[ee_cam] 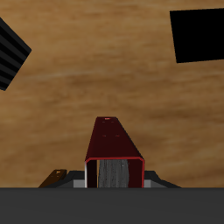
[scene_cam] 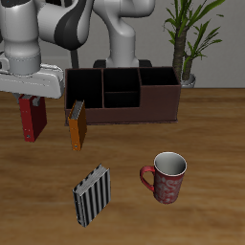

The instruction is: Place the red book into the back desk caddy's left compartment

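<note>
Gripper [scene_cam: 34, 99] pinched red book [scene_cam: 33, 121] by its upper end; book hung upright above table [scene_cam: 201, 215], beside orange-brown book [scene_cam: 77, 127]. Back desk caddy [scene_cam: 122, 98] stood farther back, right compartment [scene_cam: 159, 77] at its end near potted plant [scene_cam: 191, 38]. Striped book [scene_cam: 93, 194] and red mug [scene_cam: 167, 177] lay nearer front edge. No readable writing anywhere.

The robot arm [scene_cam: 105, 29] is built of glossy white rounded segments joined by black bands at the joints, ending in a pale grey blocky gripper [scene_cam: 32, 99] body with short dark fingers.
</note>
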